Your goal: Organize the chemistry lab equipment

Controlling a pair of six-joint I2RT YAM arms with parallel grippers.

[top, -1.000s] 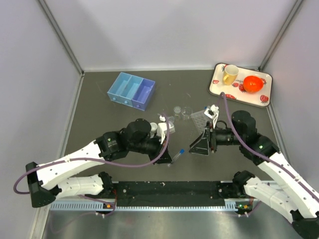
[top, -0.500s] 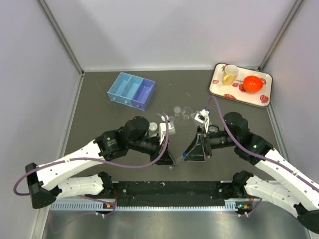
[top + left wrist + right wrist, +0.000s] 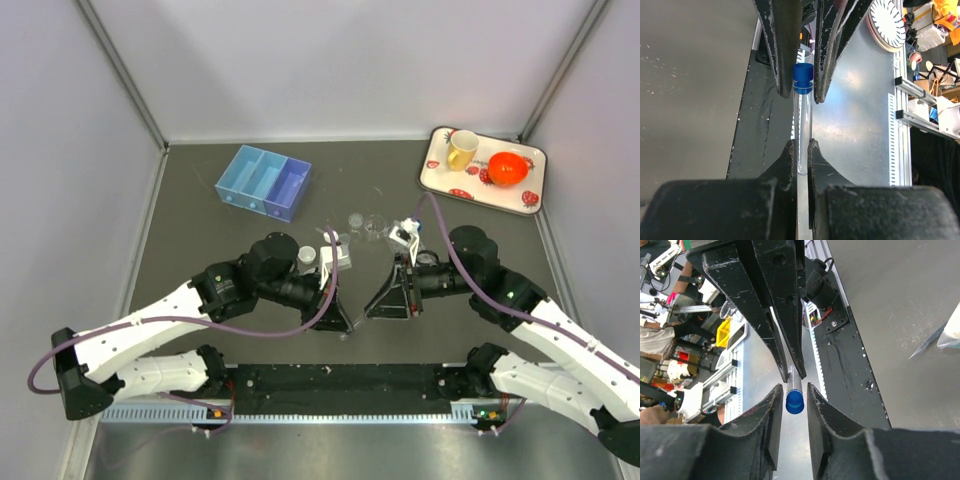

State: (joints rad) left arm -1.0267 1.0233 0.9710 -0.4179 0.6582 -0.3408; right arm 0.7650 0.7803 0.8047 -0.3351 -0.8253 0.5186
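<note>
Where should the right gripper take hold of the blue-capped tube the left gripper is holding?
By its blue cap: the left gripper clamps the tube's bottom end, leaving the capped end free. Bring the right gripper in end-on along the tube, one finger either side of the cap.

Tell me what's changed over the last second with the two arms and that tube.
The right gripper swung in toward the left gripper and narrowed its jaws around the blue cap of the tube; whether it grips yet is unclear. The left gripper stayed shut on the tube. The blue tray and strawberry tray did not move.
</note>
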